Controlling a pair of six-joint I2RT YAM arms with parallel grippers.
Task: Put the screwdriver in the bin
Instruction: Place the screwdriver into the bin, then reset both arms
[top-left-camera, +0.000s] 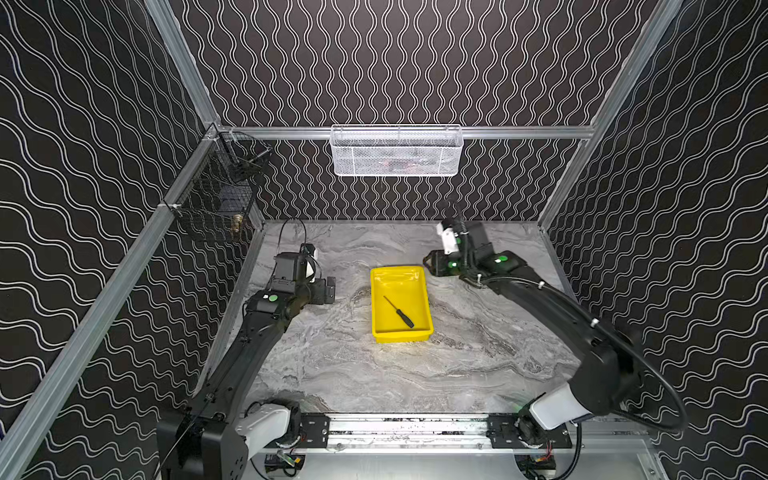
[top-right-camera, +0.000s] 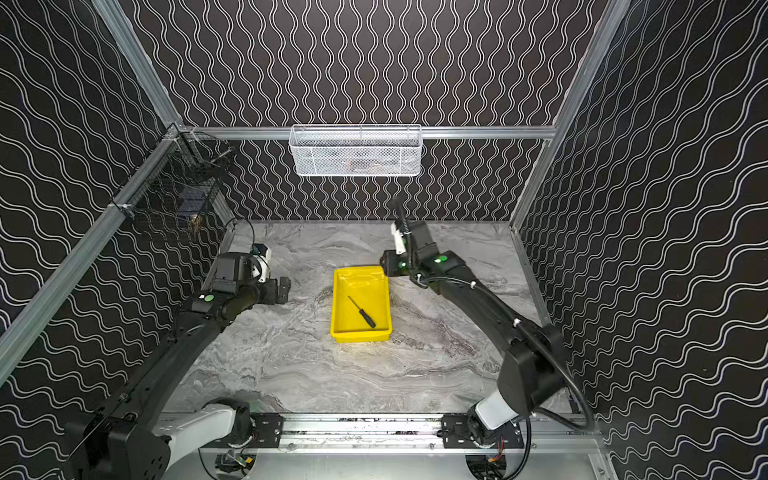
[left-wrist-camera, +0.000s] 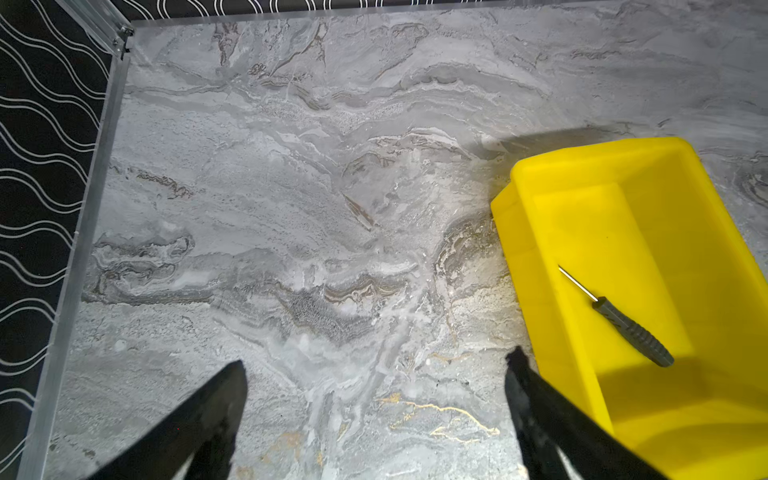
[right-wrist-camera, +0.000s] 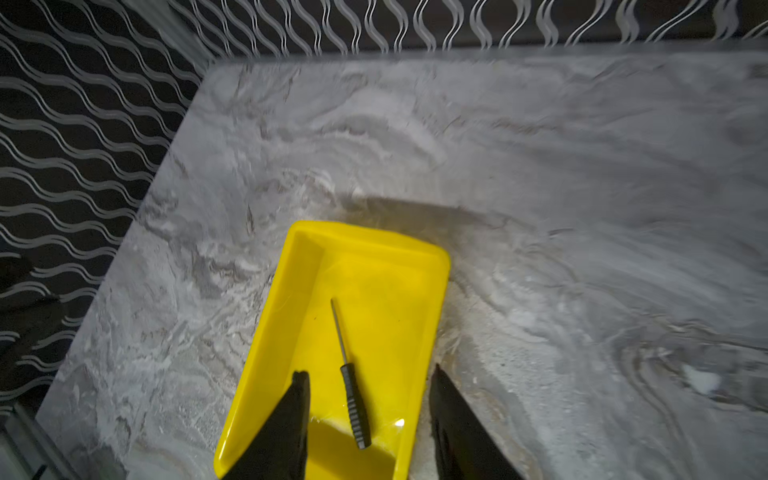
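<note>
- While the left pincer (left-wrist-camera: 376, 359) sits by the left edge of the desk (top-left-camera: 332, 374), its jaws are spread wide and hold nothing; only bare desk shows between them.
- Right of it, about the middle of the desk, stands the yellow bin (top-left-camera: 401, 337), close to 1 of the left jaws in the wrist view but apart from it.
- Inside the bin the screwdriver (top-left-camera: 399, 311) lies flat on the floor, touching no pincer. In both top views its long axis runs on a slant: the thin tip points to the bin's far left corner, the black handle to its near right corner.
- Furthest right, the right pincer (right-wrist-camera: 369, 371) hangs over the bin. Its jaws are part-way open and empty.
- From its wrist camera the handle lies below the gap between the 2 jaws, with the shaft running straight away from the pincer, so the jaws straddle the handle crosswise.
- I judge the right arm much the nearer of the 2, and the task as good as done. What seems left is to lift that pincer clear without snagging the bin's rim.
</note>
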